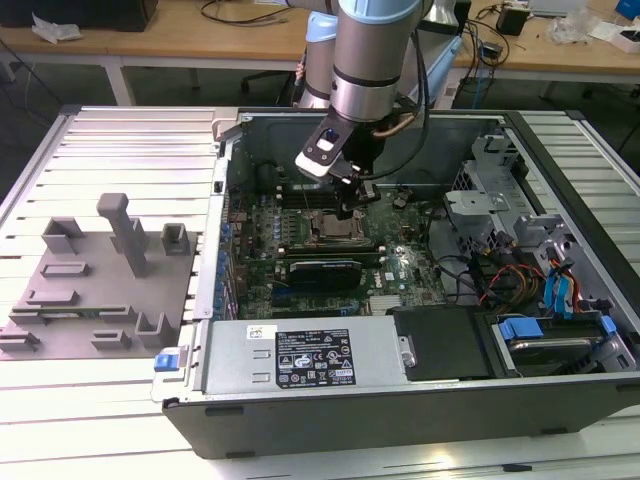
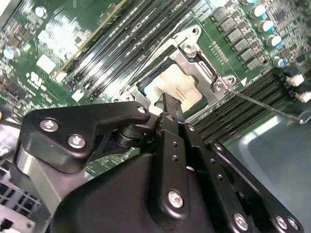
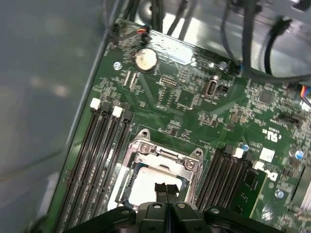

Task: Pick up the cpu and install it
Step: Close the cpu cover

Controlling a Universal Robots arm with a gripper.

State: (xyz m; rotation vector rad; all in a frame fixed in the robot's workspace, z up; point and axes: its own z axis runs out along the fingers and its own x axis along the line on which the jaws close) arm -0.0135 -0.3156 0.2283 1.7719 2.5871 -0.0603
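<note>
We saw the arm reaching down into the open computer case (image 1: pixel 400 410), which lay on the slatted counter (image 1: pixel 120 140), with the grey fixture (image 1: pixel 90 290) well apart from it at the exterior view's left. The hand (image 1: pixel 347 208) hung over the middle of the green motherboard (image 1: pixel 400 265), nearer the far wall of the case than the near one. In both wrist views its fingers were together, with only a thin seam between them (image 3: pixel 166 188), and they gripped nothing. The cpu (image 2: pixel 177 87) lay flat inside the socket frame (image 2: pixel 194 56), its pale top showing. The closed tip of the hand (image 2: pixel 169 103) stood at one edge of the chip; we could not tell whether it touched. In the first wrist view the cpu (image 3: pixel 143 187) filled the opening of the metal frame (image 3: pixel 163 154) with little margin at its edges. Rows of long black memory slots (image 3: pixel 104 155) ran close along two opposite sides of the socket. A thin metal lever (image 2: pixel 262 103) stood up from the socket and, in the second wrist view, seemed to cross the slots on one side. Beyond them on one side rose the grey case wall (image 3: pixel 48 97). The board towards the coin battery (image 3: pixel 146 59) was low and flat. Near the exterior view's right, loose cables (image 1: pixel 500 275) and drive bays crowded the case.
</note>
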